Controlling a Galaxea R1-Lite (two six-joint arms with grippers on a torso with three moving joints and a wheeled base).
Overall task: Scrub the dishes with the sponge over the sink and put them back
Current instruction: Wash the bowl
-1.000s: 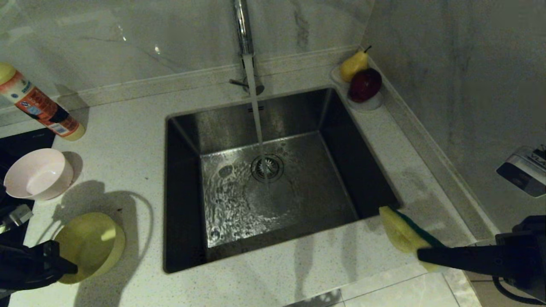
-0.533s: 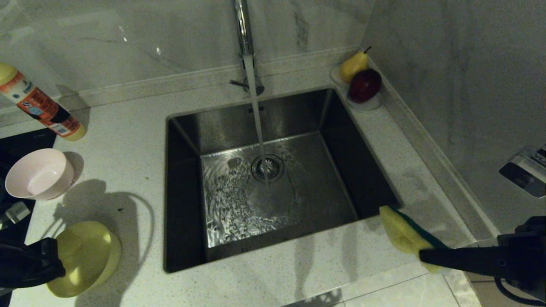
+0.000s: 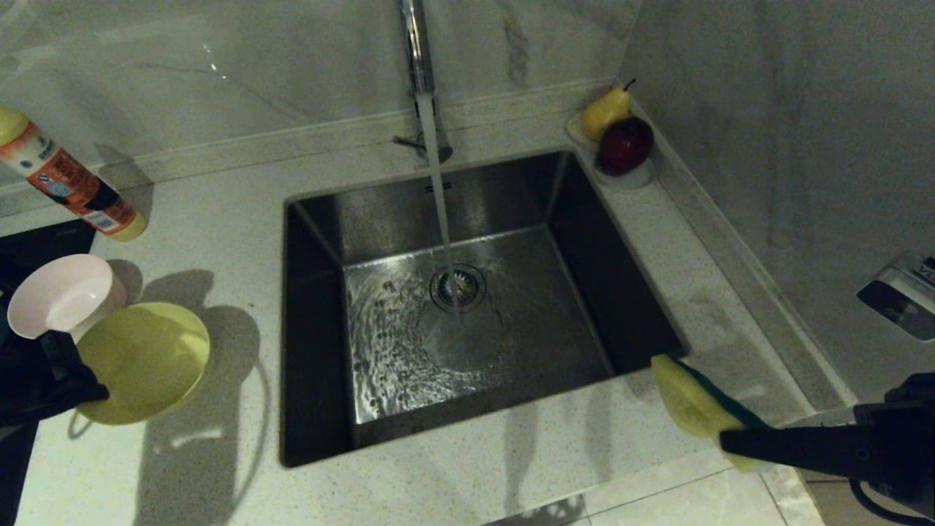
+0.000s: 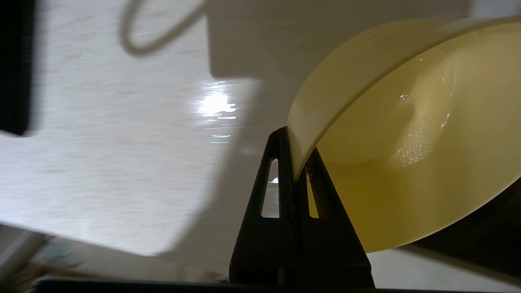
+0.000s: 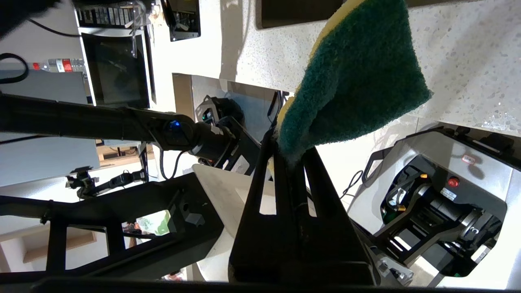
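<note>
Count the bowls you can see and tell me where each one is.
2. The pink bowl sits on the counter left of the sink. The yellow bowl is pinched at its rim by the left gripper, just in front of the pink one. Others may be out of view.

Your left gripper (image 4: 296,162) sits low at the near left, jaws clamped tight on the rim of the yellow bowl (image 3: 142,361), which hangs tilted off the table. Your right gripper (image 5: 290,156) reaches in level from the near right corner, arm stretched toward the sink's front edge, jaws pinched on one end of the sponge (image 3: 694,402), green face turned outward.
</note>
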